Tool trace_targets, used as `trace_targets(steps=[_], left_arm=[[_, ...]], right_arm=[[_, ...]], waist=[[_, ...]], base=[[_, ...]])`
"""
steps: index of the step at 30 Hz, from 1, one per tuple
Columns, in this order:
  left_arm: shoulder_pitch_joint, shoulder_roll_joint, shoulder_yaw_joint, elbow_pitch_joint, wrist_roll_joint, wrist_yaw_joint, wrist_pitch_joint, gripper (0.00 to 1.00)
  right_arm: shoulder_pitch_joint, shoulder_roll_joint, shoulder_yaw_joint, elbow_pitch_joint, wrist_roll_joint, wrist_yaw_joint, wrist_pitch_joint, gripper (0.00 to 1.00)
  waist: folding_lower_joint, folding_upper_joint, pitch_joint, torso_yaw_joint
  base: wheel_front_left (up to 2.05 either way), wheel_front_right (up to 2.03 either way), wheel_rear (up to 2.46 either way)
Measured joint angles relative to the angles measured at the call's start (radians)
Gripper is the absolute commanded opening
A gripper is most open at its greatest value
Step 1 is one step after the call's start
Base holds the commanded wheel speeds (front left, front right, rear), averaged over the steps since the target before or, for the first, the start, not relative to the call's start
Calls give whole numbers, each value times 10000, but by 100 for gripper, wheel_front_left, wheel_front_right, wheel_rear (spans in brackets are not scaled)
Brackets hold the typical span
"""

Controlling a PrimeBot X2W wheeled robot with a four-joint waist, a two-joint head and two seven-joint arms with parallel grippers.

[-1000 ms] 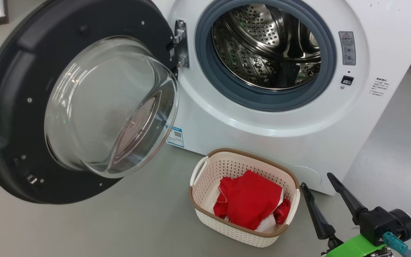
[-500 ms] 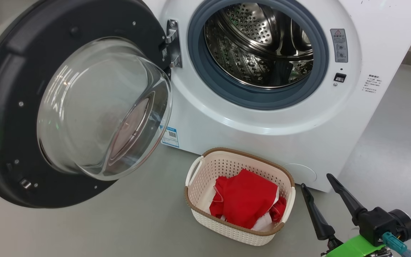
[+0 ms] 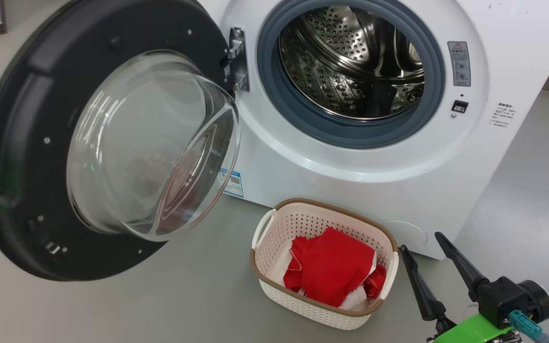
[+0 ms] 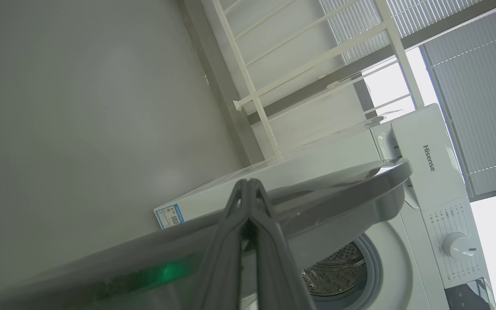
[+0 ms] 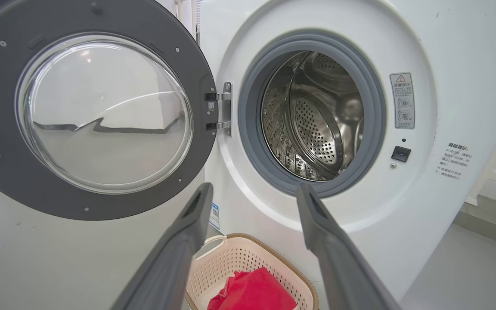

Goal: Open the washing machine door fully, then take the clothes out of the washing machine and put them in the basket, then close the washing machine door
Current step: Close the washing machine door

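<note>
Head view: the washing machine door point(image 3: 12, 143) is starting to swing shut at frame left, clenched left gripper point(image 4: 248, 189) pushing it; clothes point(image 3: 334, 269) in basket point(image 3: 322, 204), right gripper point(image 3: 420, 240) released.

**Drum mouth open, door out to the left**

The washing machine door point(image 3: 22, 157) stands wide on its hinge point(image 3: 237, 57) at the left of the washing machine point(image 3: 350, 166), and its glass bowl point(image 3: 155, 143) bulges out over the floor point(image 3: 198, 295). The rubber ring point(image 3: 274, 105) and the steel drum point(image 3: 346, 62) are open to a reach from the front. Under the opening and just in front of the machine sits the basket point(image 3: 254, 267), mostly filled by the clothes point(image 3: 334, 271). A strip of floor runs between door and basket. The right gripper point(image 3: 421, 241), fingers spread, hangs just right of the basket. The left gripper point(image 4: 248, 183), fingers together, is at the door's outer edge.
</note>
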Motion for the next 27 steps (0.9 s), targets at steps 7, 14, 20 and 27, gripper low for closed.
trace_targets(steps=[7, 14, 20, 27], left_arm=[[47, -209, 58, -284, -474, -274, 625, 0], [176, -803, 73, -1016, -930, -426, 1356, 0], [753, -1271, 52, -2042, -1151, -412, 1948, 0], [1761, -1847, -92, -3724, -1233, 27, 2560, 0]], right_arm=[[4, 75, 0, 10, -2, 0, 0, 100], [13, 184, 4, 8, -13, 0, 0, 100], [84, 234, 0, 4, -15, 0, 0, 100], [221, 267, 2, 12, -13, 0, 0, 100]], waist=[[0, 0, 1, 84], [-1, 0, -21, 131], [-1, 0, -90, 152], [-1, 0, -130, 190]], base=[[0, 0, 0], [0, 0, 0], [0, 0, 0], [0, 0, 0]])
